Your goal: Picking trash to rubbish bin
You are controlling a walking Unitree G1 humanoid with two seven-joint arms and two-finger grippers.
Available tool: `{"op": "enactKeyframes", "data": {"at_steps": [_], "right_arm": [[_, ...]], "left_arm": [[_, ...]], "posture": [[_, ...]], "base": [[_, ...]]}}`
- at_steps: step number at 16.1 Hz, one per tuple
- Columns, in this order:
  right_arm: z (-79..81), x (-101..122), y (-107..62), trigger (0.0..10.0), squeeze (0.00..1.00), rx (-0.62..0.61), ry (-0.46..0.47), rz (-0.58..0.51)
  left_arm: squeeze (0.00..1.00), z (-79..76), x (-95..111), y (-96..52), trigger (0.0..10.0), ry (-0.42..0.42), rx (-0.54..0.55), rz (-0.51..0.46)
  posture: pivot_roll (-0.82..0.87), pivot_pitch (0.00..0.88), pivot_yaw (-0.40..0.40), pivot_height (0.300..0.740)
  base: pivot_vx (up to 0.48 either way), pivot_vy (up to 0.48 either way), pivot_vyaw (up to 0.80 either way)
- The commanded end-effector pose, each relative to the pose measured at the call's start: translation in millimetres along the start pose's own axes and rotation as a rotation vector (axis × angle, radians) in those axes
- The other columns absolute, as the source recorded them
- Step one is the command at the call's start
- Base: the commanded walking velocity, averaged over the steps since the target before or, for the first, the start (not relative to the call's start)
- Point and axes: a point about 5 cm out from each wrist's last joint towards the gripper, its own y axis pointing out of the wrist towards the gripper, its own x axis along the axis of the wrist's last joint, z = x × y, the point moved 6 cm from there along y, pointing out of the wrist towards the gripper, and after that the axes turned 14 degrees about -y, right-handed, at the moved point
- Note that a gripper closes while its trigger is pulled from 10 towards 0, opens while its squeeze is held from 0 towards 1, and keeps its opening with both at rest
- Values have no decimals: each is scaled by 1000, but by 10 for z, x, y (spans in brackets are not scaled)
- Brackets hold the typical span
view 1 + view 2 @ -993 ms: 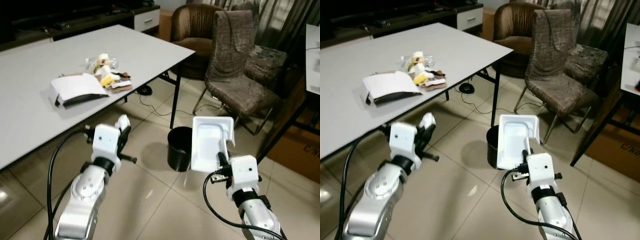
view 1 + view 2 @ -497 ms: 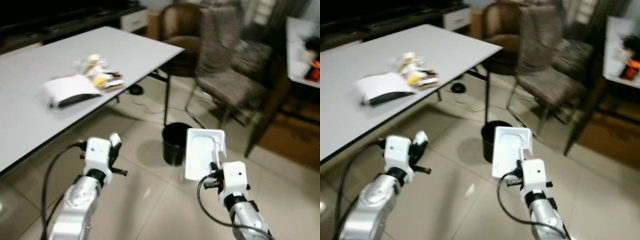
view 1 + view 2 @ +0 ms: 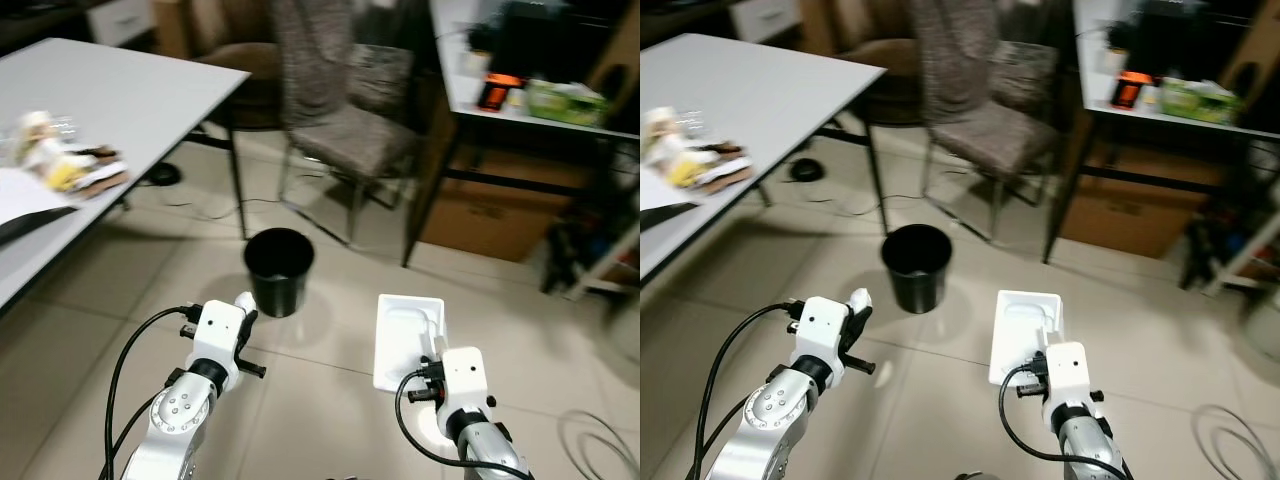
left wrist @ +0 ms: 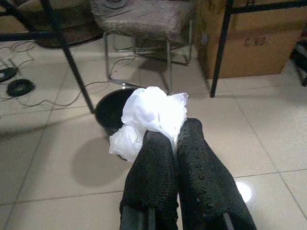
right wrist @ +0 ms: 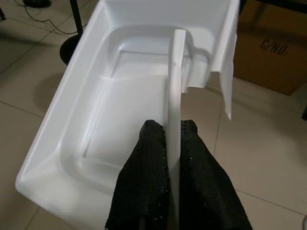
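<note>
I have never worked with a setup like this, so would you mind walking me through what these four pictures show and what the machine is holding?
This is a walking humanoid robot with two silver arms, each ending in two long black fingers. The two wide pictures come from cameras on its head, looking down past its own arms; the two close-ups come from cameras on its wrists, looking along the fingers. The left gripper is shut on a crumpled white tissue. The right gripper is shut on the wall of a white foam tray. On the tiled floor ahead stands a black rubbish bin, where this trash presumably goes. To the robot's left, a grey table holds more wrappers. Beyond the bin are a chair and a cardboard box.
</note>
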Motion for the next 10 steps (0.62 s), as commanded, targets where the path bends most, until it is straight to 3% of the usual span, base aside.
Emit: {"op": "enactKeyframes", "data": {"at_steps": [1,4,10], "right_arm": [[21,62,36,10000,0,29,8,-9],[77,-4,77,10000,0,48,19,18],[108,-91,133,10000,0,38,22,27]], "left_arm": [[0,29,-53,-10,10000,-1,18,9],[0,55,-127,-19,10000,-9,27,22],[0,92,-483,-35,10000,-11,31,113]], "posture": [[-57,0,-57,740],[-55,0,-57,740],[-42,0,-61,740]], "base": [[0,0,-506],[200,0,0],[342,0,0]]}}
